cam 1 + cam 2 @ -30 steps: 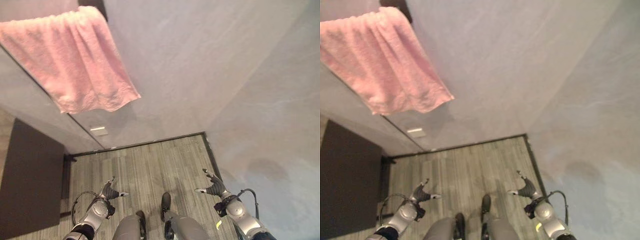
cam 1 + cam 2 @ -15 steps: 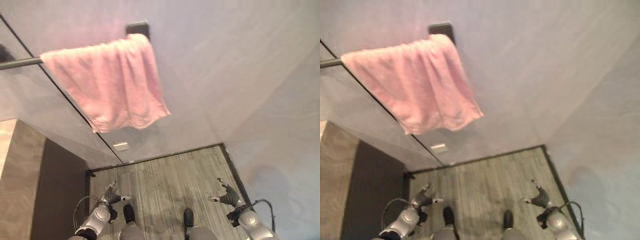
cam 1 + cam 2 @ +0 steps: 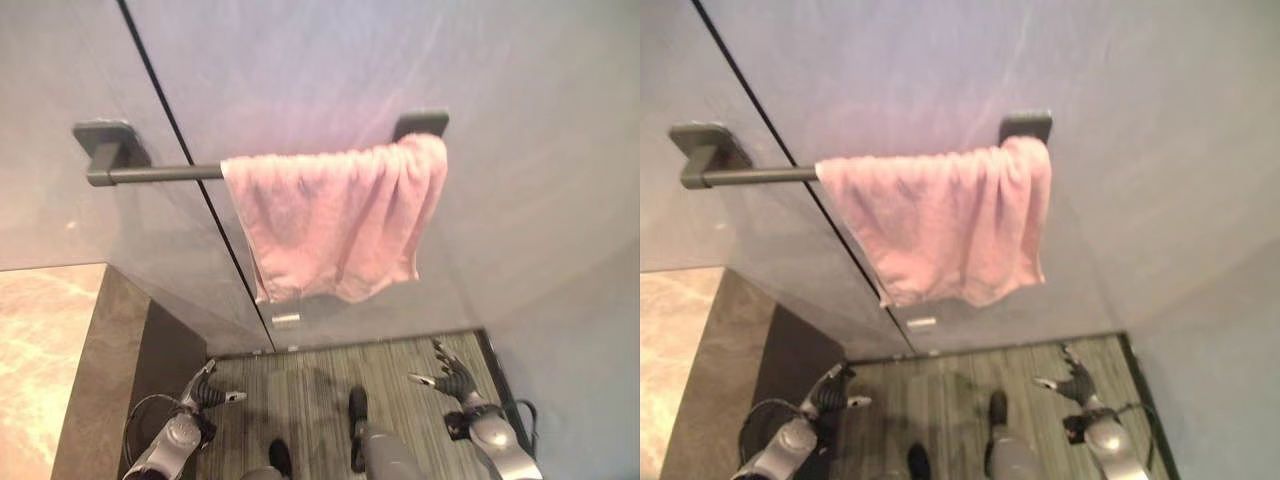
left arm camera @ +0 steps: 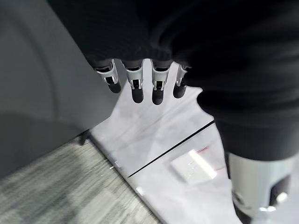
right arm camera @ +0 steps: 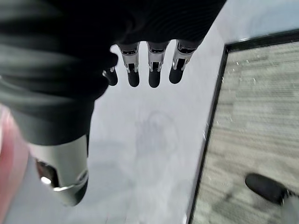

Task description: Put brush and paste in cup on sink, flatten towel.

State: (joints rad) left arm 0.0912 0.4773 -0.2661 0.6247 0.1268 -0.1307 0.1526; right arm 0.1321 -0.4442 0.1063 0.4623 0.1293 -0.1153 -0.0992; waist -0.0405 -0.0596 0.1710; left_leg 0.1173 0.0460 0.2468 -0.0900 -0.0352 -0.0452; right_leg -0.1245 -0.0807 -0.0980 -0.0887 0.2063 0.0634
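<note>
A pink towel [image 3: 340, 220] hangs bunched over the right part of a dark wall rail [image 3: 150, 174], up against the rail's right bracket [image 3: 420, 123]. My left hand [image 3: 208, 392] hangs low at the lower left, fingers relaxed and holding nothing. At the lower right my right hand [image 3: 452, 374] is also low, open and empty, well below the towel. In the left wrist view the left hand's fingers [image 4: 136, 86] point at the wall base. The right hand's fingers [image 5: 154, 74] show straight in the right wrist view.
A marbled counter edge [image 3: 50, 330] with a dark side panel [image 3: 130, 380] stands at the left. A dark seam [image 3: 200, 190] runs down the grey wall, with a small white plate [image 3: 286, 320] near its foot. Wood-look floor [image 3: 310, 380] lies below.
The whole picture has shifted as the camera turned, bringing the rail, both brackets and the counter into view. Both hands stay low and open.
</note>
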